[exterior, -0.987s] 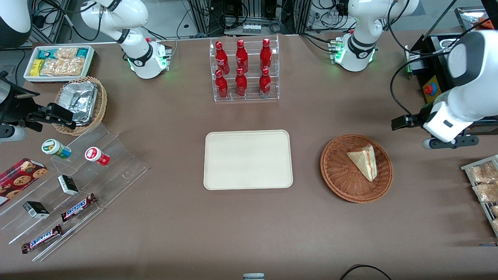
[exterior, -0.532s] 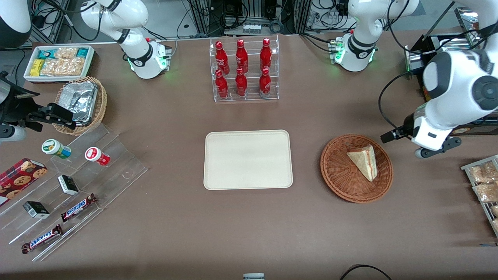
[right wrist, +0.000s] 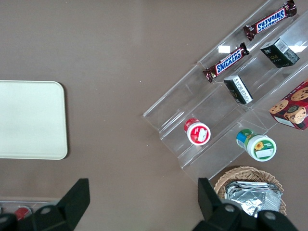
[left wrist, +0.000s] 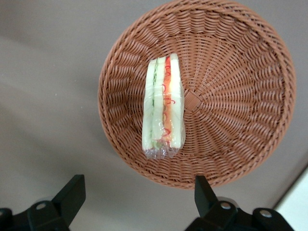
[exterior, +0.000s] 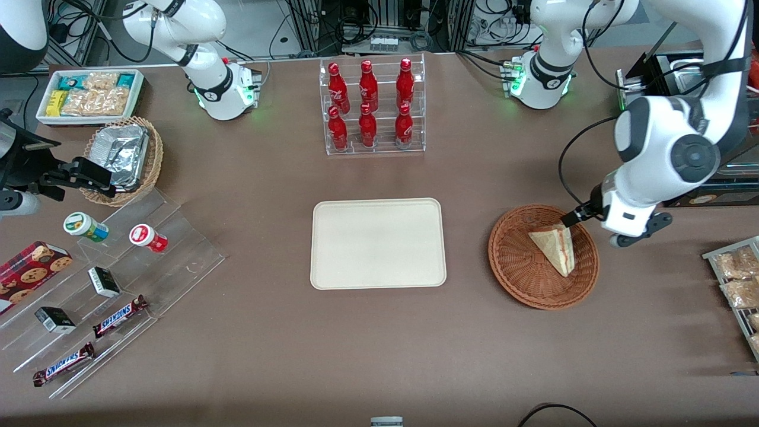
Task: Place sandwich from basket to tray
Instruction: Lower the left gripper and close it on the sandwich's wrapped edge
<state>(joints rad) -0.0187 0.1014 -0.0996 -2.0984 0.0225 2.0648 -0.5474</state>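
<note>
I find the sandwich (exterior: 555, 247) lying in the basket (exterior: 516, 261), on the part of the weave toward the working arm's end of the worktop (exterior: 379, 350). In the left wrist view the sandwich (left wrist: 163, 107) rests on its side with its red and green layers facing the camera, inside a clear wrap, just beside the centre of the basket (left wrist: 240, 62).

I note the gripper (left wrist: 137, 195) hanging above the basket rim, not touching the sandwich. Its two dark fingers (left wrist: 72, 192) stand wide apart and hold nothing. In the front view the gripper (exterior: 584, 216) sits over the rim of the basket that lies farther from the camera, near the sandwich's blunt end.

The tray (exterior: 378, 243) lies flat at the middle of the worktop, well apart from the basket, toward the parked arm's end from it. Its surface carries nothing.

A clear rack of red bottles (exterior: 370, 107) stands farther from the camera than the tray. A clear stepped display (exterior: 178, 237) with snack items lies toward the parked arm's end.
</note>
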